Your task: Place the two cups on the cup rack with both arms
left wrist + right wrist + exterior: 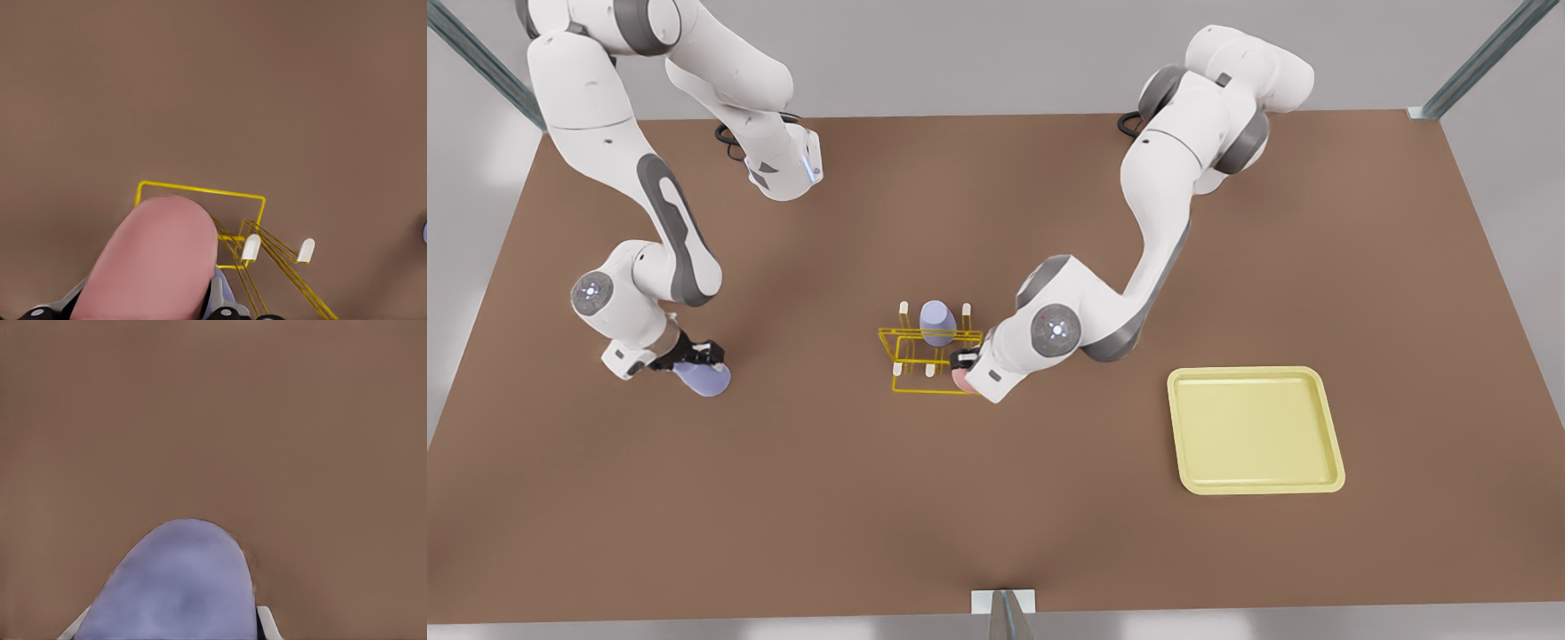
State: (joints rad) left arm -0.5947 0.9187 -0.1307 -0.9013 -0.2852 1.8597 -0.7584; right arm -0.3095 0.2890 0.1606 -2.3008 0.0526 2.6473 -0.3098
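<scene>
Mid-bench stands the cup rack — left gripper clamps the pink cup at its pegs, needing lowering, while right gripper grips a lavender cup.

Front view: looks steeply down from high above the near edge of the brown tabletop, far enough to take in both arms, with the yellow cup rack near frame centre. Left wrist view: rides close behind the pink cup, facing down onto the cup rack and the tabletop. Right wrist view: sits very close behind a lavender cup, facing bare tabletop. Shared with the front view: pink cup, rack, and lavender cup at middle left.
</scene>
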